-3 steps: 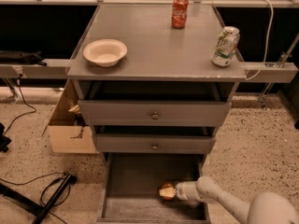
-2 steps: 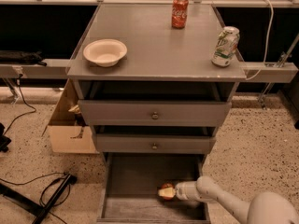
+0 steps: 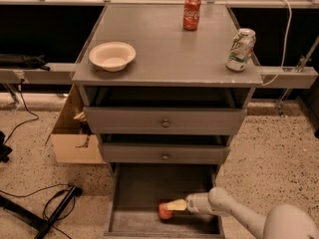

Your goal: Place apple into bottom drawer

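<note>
Pincer point(image 3: 175, 204): low inside the bottom drawer point(image 3: 142, 183), in its front part, a little right of the middle, pointing to the left.
Pincer state: pale tip against the apple point(image 3: 163, 212), on its upper right side; not holding the fruit; how far open, cannot tell.
Apple place: on the floor of the bottom drawer, close to the front wall, partly covered by the pincer tip.
Bottom drawer: lowest of three, standing far out, dark grey inside, paler and worn toward the front.
Arm point(image 3: 234, 214): white, stretched in from the lower right corner, above the right side of the drawer.
Middle drawer point(image 3: 129, 154): out only a little, round knob in the centre.
Top drawer point(image 3: 124, 120): wider, also out a little, round knob in the centre.
Worktop point(image 3: 169, 54): grey, carrying three things well apart.
Bowl point(image 3: 112, 56): pale, upright, on the left side near the front.
Red cola can point(image 3: 192, 13): upright, at the back, right of the middle.
Green and white can point(image 3: 240, 49): standing at the right edge.
Cardboard box point(image 3: 75, 146): open, on the floor just left of the cabinet.
Cables point(image 3: 52, 203): black, on the speckled floor at lower left.
</note>
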Robot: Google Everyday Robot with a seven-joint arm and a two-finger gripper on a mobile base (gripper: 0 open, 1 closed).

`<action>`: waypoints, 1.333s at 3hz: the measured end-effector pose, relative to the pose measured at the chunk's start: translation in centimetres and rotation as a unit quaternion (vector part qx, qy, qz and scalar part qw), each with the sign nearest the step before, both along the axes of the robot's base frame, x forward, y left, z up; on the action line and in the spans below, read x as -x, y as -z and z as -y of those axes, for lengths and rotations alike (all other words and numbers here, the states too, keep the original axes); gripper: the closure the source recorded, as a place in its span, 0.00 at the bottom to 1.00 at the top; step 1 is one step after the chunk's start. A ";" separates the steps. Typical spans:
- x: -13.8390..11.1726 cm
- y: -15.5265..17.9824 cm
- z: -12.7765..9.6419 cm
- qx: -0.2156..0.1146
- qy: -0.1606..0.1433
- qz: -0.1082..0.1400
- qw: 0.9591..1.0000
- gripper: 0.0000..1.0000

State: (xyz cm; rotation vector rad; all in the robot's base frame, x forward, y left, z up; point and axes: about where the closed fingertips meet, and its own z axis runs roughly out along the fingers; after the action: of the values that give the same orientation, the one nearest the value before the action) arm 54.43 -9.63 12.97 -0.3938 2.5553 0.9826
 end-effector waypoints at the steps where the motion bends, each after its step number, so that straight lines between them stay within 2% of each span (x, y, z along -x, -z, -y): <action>1: 0.0 -0.5 -0.2 0.000 0.000 0.000 1.000 0.00; 2: -0.2 -1.5 -0.2 0.000 -0.002 0.008 1.000 0.00; 3: 0.4 -8.9 1.1 -0.002 -0.022 0.045 0.999 0.00; 4: 3.3 -17.1 1.5 -0.001 -0.055 0.049 0.997 0.00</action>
State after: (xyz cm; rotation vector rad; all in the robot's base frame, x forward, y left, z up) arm 51.12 -11.13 30.12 -0.5736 2.4669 0.9784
